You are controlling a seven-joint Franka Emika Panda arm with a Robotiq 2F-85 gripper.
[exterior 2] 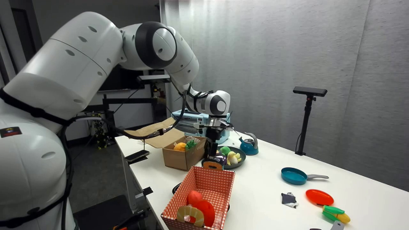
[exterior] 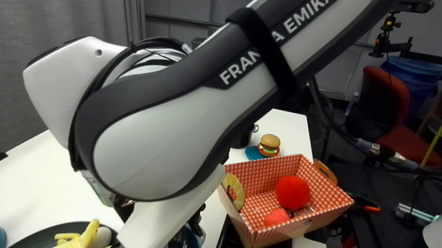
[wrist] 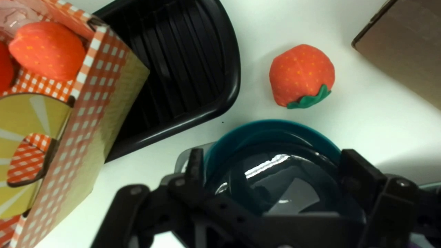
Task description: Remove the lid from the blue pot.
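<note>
One blue pot point(wrist: 272, 132) was seen on the white table point(exterior 2: 262, 198), near a single black tray point(wrist: 179, 58), part of which was covered by one red-gingham basket point(exterior 2: 212, 183). Within the pot's teal edge a dark, glossy round surface point(wrist: 286, 174) was shown; whether this was the lid or the pot's inside could not be told. Two toy strawberries were counted in the wrist view: a strawberry point(wrist: 301, 77) set on the table just beside the pot, and a second strawberry point(wrist: 48, 50) lying in the basket, where one red ball point(exterior 2: 207, 213) was also held. Two pans were counted in an exterior view: a dark frying pan point(exterior 2: 235, 165), filled with yellow, green and purple toy pieces, and a shallow teal pan point(exterior 2: 293, 176), placed well apart from the gripper point(wrist: 273, 162). One kettle point(exterior 2: 249, 148), one red disc point(exterior 2: 319, 197), one toy corn cob point(exterior 2: 337, 214) and one cardboard box point(exterior 2: 179, 160) were also shown there. In an exterior view, one toy burger point(exterior: 269, 144) was set at a blue plate point(exterior: 251, 153). The jaws were spread wide over the pot, with its mouth framed between two fingers point(wrist: 360, 179); whether the pot's rim was touched by either could not be told.
</note>
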